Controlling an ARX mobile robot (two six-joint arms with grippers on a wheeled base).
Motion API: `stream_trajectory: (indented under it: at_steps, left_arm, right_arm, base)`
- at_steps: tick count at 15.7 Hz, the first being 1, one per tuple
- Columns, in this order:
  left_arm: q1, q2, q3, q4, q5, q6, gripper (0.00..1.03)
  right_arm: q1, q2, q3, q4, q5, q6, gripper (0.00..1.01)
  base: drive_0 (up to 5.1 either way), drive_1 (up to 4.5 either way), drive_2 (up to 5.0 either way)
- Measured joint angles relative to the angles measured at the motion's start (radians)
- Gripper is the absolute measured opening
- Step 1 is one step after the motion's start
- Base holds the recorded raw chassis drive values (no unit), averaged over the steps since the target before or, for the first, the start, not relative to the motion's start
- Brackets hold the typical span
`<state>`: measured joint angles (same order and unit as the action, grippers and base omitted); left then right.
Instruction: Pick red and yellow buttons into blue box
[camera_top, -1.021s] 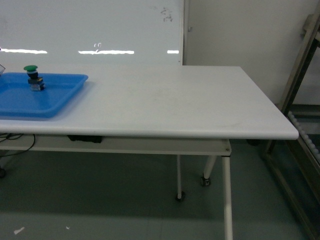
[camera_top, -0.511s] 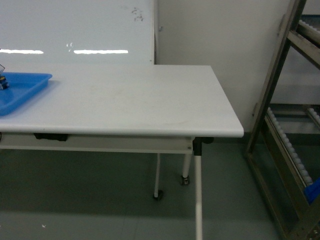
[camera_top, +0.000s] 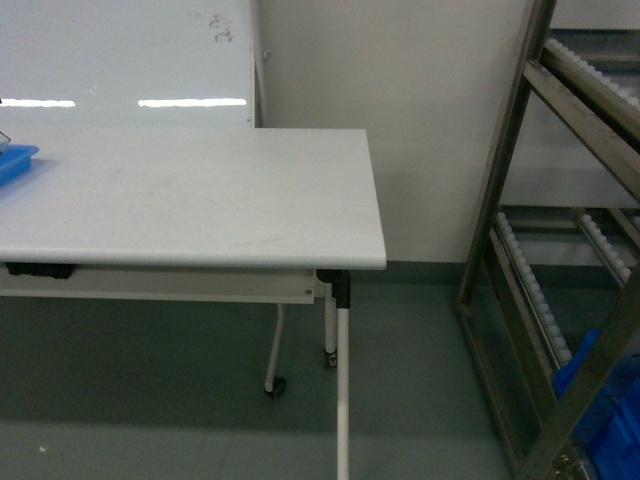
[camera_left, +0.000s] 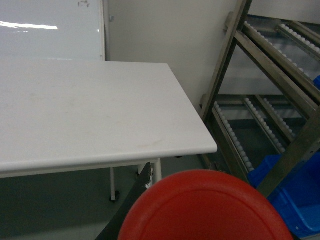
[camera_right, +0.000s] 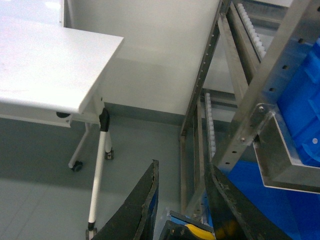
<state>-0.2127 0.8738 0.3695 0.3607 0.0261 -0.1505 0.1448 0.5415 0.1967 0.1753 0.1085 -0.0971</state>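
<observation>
Left wrist view shows the red button (camera_left: 205, 207) filling the lower edge of the frame: a smooth, glossy, round domed cap, seen from above and very close. Its body is out of sight below the frame. One dark finger of the left gripper (camera_left: 127, 212) shows beside the cap; by its closeness the button appears clamped in that gripper, though the second finger is hidden.

Right wrist view shows the right gripper (camera_right: 182, 210) with two dark, tapered fingers (camera_right: 137, 205) closed around the yellow button (camera_right: 200, 231). Only a sliver of the yellow cap and a dark body are visible at the bottom edge.

The blue box (camera_top: 610, 420) lies to the right of both grippers, low in the metal rack (camera_top: 520, 200). It is smooth blue plastic, partly hidden behind the rack's angled steel uprights. The right arm is judged nearer to it; in the right wrist view blue plastic sits just right of and beyond the fingers. The coming move calls for travel rightward and down past the rack frame.

The rack carries roller tracks of small white wheels on sloping rails. To the left stands a white table (camera_top: 190, 200), matte-topped with rounded edges, on castored legs. A corner of a shallow blue tray (camera_top: 12, 160) shows at its far left.
</observation>
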Motion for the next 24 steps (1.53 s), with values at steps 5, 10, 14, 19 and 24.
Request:
stream_trajectory:
  at_steps: [5,10,14,19,24]
  left_arm:
    - [0.0,-0.001,0.0,0.003,0.0,0.0,0.26]
    - [0.0,-0.001,0.0,0.002,0.0,0.0,0.26]
    - [0.0,0.0,0.0,0.002,0.0,0.0,0.26]
    - [0.0,0.002,0.0,-0.001,0.0,0.0,0.26]
    - [0.0,-0.001,0.0,0.001,0.0,0.0,0.26]
  right_arm:
    - [0.0,0.0,0.0,-0.001,0.0,0.0,0.27]
    - [0.0,-0.001,0.0,0.002,0.0,0.0,0.27]
    - [0.0,0.0,0.0,-0.001,0.0,0.0,0.27]
    - [0.0,0.0,0.0,-0.001,0.0,0.0,0.27]
    - [0.0,0.0,-0.001,0.0,0.0,0.0,0.27]
  base:
    - [4.9,-2.49,-2.5]
    - [5.0,-2.45,-2.4]
    - [5.0,-2.43,-2.4]
    - [5.0,-2.38,-2.4]
    - [4.9,-2.46,-2.5]
